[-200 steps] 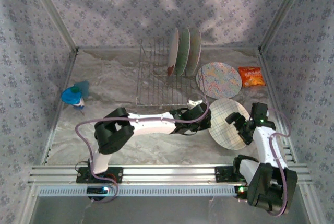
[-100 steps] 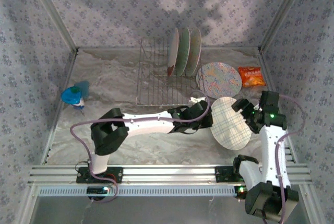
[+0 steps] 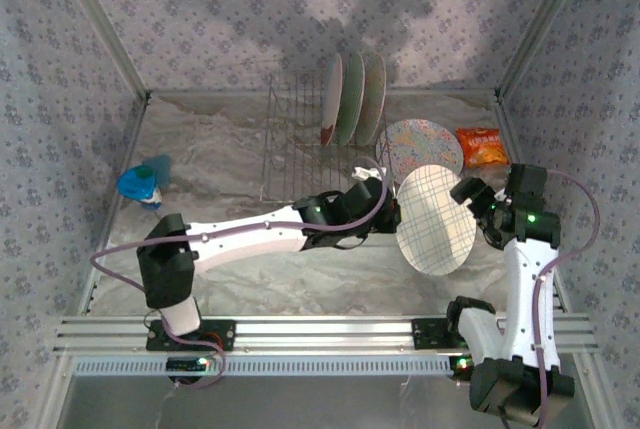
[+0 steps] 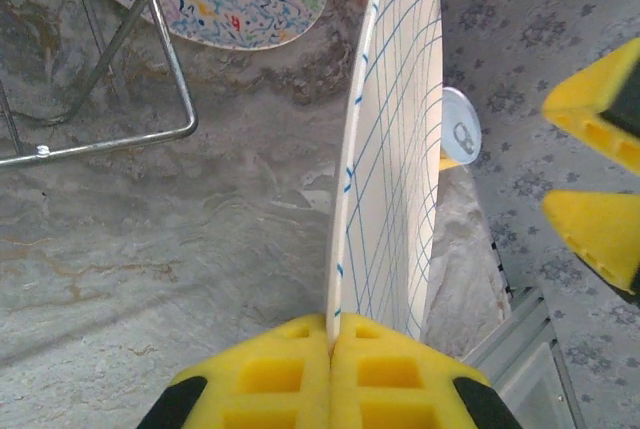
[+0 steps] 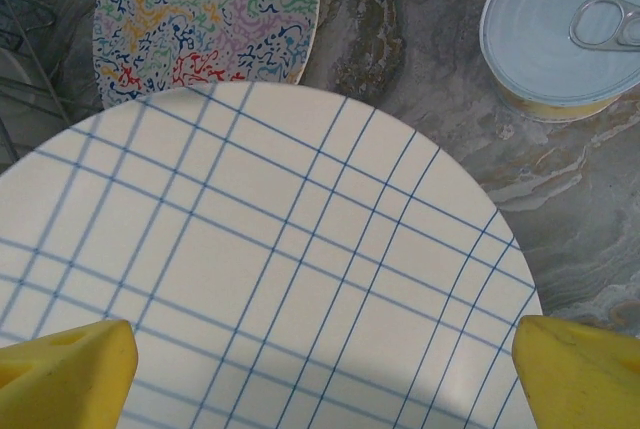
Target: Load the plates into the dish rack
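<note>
**Plaid plate held on edge by the left tool, right tool wide beside it**

In the top view the left arm reaches from its base at 7 o'clock across the table (image 3: 230,164) to the middle. The left tool (image 3: 388,211) is clamped on the rim of the plaid plate (image 3: 436,221). That plate stands tilted on edge at 3 o'clock of the frame centre. The left wrist view shows the plate (image 4: 395,149) edge-on, its rim pinched tight between the yellow pads of the left tool (image 4: 330,339). Whether its low edge touches the table cannot be told.

The right tool (image 3: 475,199) sits at the plate's 3 o'clock, jaws spread wide and gripping nothing. In the right wrist view its pads show at 7 and 5 o'clock, and the plate's face (image 5: 260,249) lies between them.

The dish rack (image 3: 305,154) stands at 12 o'clock of the centre. Three plates (image 3: 352,99) stand upright side by side at its right end. A floral plate (image 3: 425,147) lies flat on the table just beside the rack, at 12 o'clock of the plaid plate. An orange snack packet (image 3: 480,146) lies at the floral plate's 3 o'clock.

A pull-tab tin can (image 5: 560,34) stands near the plaid plate, at 2 o'clock in the right wrist view. A small blue bowl (image 3: 140,184) sits well apart at 9 o'clock.
</note>
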